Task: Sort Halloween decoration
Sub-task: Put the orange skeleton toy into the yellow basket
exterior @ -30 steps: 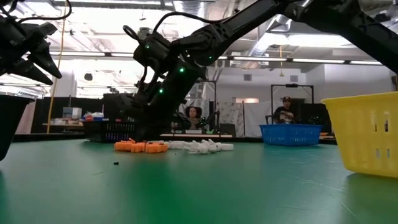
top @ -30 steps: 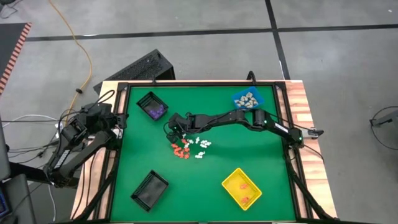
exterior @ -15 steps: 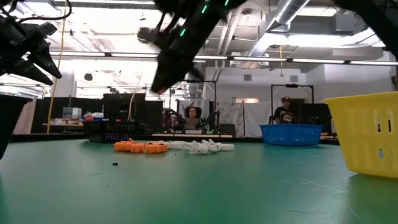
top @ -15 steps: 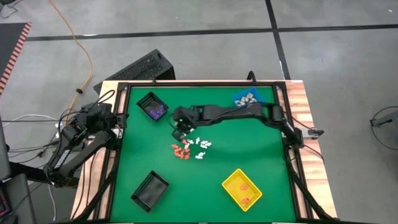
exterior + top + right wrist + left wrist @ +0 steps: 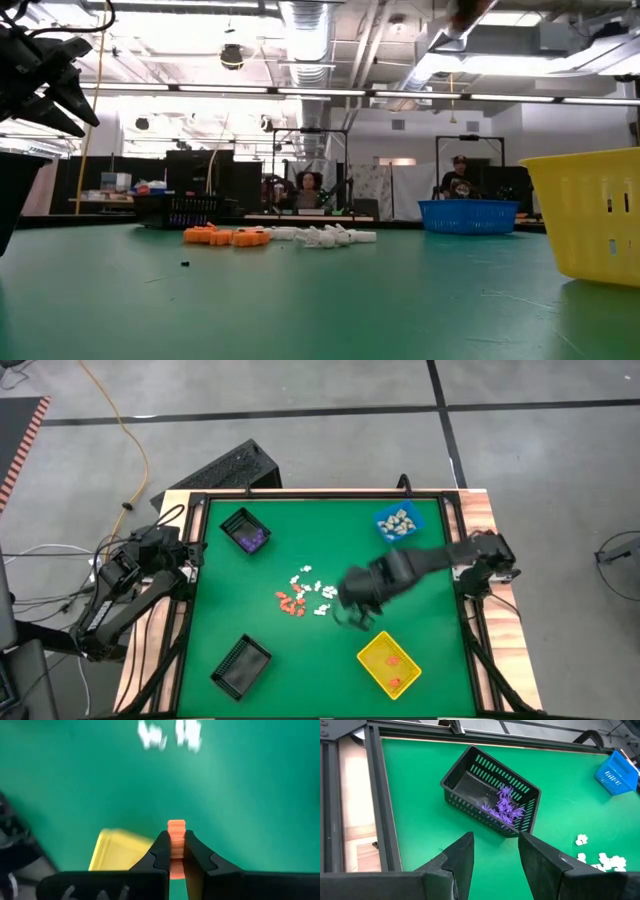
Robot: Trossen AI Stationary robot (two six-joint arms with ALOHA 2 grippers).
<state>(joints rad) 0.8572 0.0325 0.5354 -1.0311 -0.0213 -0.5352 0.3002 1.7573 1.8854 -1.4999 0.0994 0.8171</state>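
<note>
My right gripper (image 5: pixel 176 851) is pinched tight on a small orange piece (image 5: pixel 176 834), held above the green table (image 5: pixel 420 610) between the loose pile of orange and white decorations (image 5: pixel 308 596) and the yellow bin (image 5: pixel 388 662). My left gripper (image 5: pixel 495 851) waits over the table's left edge, fingers apart and holding nothing, facing the black bin (image 5: pixel 490 797) with the purple pieces (image 5: pixel 506 806) inside.

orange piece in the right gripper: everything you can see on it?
The orange piece is small, matte, plastic-looking, with a blocky ribbed top. It stands upright, pinched between the right gripper's dark fingers, top poking above the tips and lower part hidden. It is off the table, with the yellow bin beyond. Nothing else touches it.
</note>
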